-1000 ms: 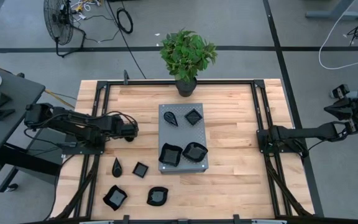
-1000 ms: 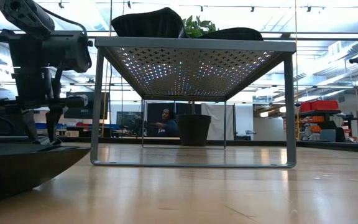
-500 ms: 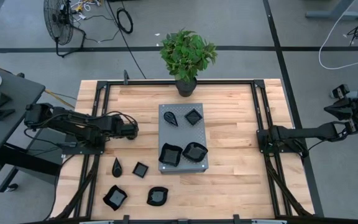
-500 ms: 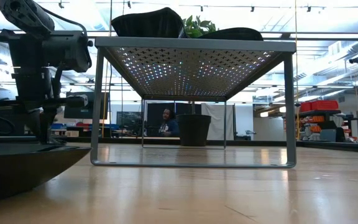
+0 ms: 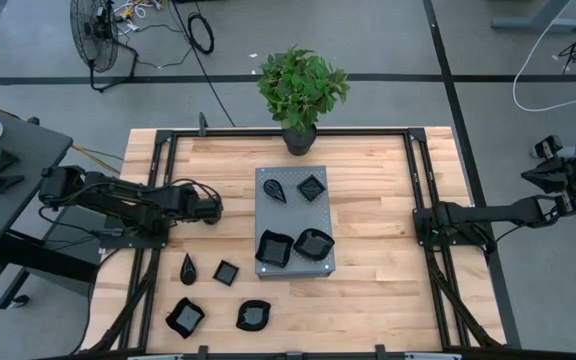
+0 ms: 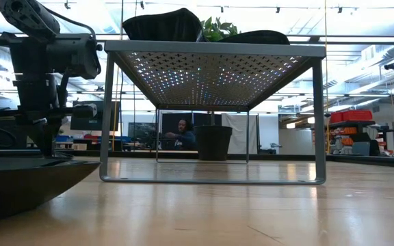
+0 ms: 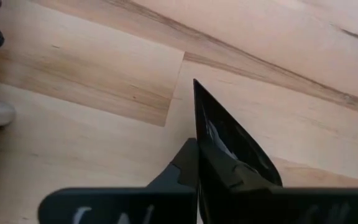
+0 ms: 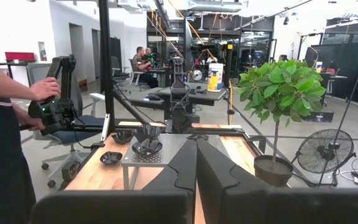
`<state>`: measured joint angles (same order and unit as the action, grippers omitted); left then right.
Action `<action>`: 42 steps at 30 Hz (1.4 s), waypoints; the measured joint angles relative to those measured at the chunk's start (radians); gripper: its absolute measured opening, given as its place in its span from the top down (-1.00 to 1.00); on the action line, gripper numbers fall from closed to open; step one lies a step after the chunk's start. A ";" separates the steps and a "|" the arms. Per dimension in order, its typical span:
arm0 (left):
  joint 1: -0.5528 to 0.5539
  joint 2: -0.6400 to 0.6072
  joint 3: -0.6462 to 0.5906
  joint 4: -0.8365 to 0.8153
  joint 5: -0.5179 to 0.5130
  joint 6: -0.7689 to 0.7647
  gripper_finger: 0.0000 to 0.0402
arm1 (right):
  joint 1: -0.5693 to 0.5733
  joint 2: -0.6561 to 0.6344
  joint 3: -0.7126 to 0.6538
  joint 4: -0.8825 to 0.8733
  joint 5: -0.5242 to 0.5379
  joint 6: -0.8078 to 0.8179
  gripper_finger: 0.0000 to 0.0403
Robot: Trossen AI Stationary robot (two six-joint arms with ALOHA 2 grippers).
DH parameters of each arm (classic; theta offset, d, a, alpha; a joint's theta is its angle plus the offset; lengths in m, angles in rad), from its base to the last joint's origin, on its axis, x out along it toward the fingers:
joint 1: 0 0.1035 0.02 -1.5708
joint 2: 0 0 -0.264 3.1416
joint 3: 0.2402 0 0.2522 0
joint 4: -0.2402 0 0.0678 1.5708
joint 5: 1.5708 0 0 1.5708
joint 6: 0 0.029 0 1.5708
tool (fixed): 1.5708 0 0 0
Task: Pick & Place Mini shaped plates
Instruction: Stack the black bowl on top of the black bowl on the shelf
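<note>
The wooden counter point(image 5: 368, 290) carries a grey perforated stand point(image 5: 295, 225) near its middle, with wide bare wood to the right of it and a narrower strip between it and the left rail. Four mini shaped plates sit on the stand: a teardrop plate point(image 5: 277, 189) and a small square plate point(image 5: 311, 186) at the far end, a larger square plate point(image 5: 273, 248) and a rounded plate point(image 5: 313, 243) at the near end, the last close to the stand's right edge. Four more lie on the wood at the near left: a narrow teardrop point(image 5: 187, 268), a small square point(image 5: 226, 272), a larger square point(image 5: 184, 317) near the counter's front edge and a rounded wavy one point(image 5: 253, 315).

The left claw point(image 5: 211, 210) hangs low over the wood left of the stand, its fingers closed on the thin edge of a black plate; its wrist view shows the pointed plate at the fingertips point(image 7: 219, 140) above plain boards. The right claw point(image 5: 546, 177) waits well off the counter's right side, pressed together and empty.

A potted plant point(image 5: 302, 90) stands at the far edge. In the low view a dark plate's rim point(image 6: 19, 188) fills the near left corner, cut off by the frame, and the plates on the stand show only as dark tops point(image 6: 163, 27). A person point(image 8: 5, 130) stands beside the counter in the right wrist view, partly cropped.
</note>
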<state>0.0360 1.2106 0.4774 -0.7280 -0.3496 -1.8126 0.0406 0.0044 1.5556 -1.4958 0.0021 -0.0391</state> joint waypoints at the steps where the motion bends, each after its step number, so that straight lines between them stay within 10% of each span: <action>1: 0.000 0.000 0.000 0.000 0.003 0.000 0.98 | 0.000 0.000 0.000 0.000 0.000 0.000 0.92; 24: 0.000 -0.097 0.260 -0.106 -0.169 0.379 1.00 | 0.000 0.000 0.000 0.001 0.000 0.000 0.92; 42: 0.102 -0.072 0.654 -0.101 -0.264 1.433 1.00 | 0.000 0.000 0.000 0.000 0.000 0.000 0.92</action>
<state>0.1378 1.1387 1.1310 -0.8292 -0.6138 -0.3795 0.0409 0.0044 1.5558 -1.4956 0.0020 -0.0392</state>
